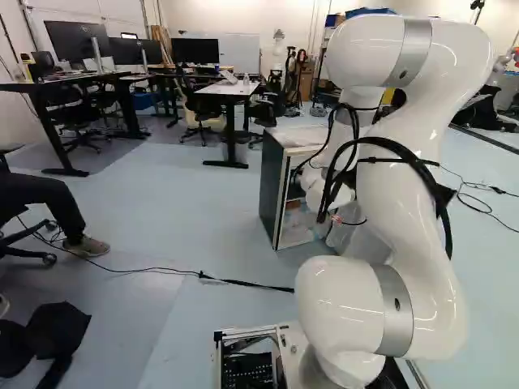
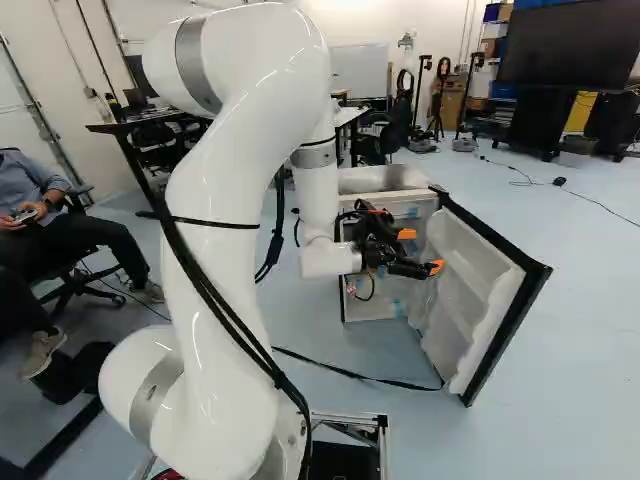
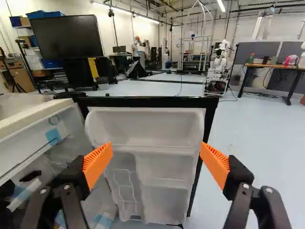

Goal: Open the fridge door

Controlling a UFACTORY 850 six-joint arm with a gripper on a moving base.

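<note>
- Here we are at the fridge (image 1: 272, 186), standing ahead of the base, and its door (image 2: 482, 285) is wide open, swung out on the right side of the cabinet in the right base view, free edge towards the near right.
- In comes the white arm (image 2: 240, 150), reaching from the near left, wrist beside the open front, and the gripper (image 3: 156, 148) faces the inside of that door!
- The hand is released: two fingers spread well apart, orange pads (image 3: 97, 164) with nothing pinched between them, and the moulded door shelves (image 3: 145, 126) lie ahead.
- Contact? Hard to call from these angles; the fingertips look close to the inner face, but I can't swear they touch it.
- So the step in hand, I'd judge, is the finish: the opening itself looks all but done, with perhaps a last push outward from inside.
- If more swing is wanted, the next move calls for gentle pressure near the free edge, sweeping away from the cabinet, no grip needed.
- Otherwise, back straight out, and mind those shelves: a snagged finger could drag the door towards closed or tug the fridge along.
</note>
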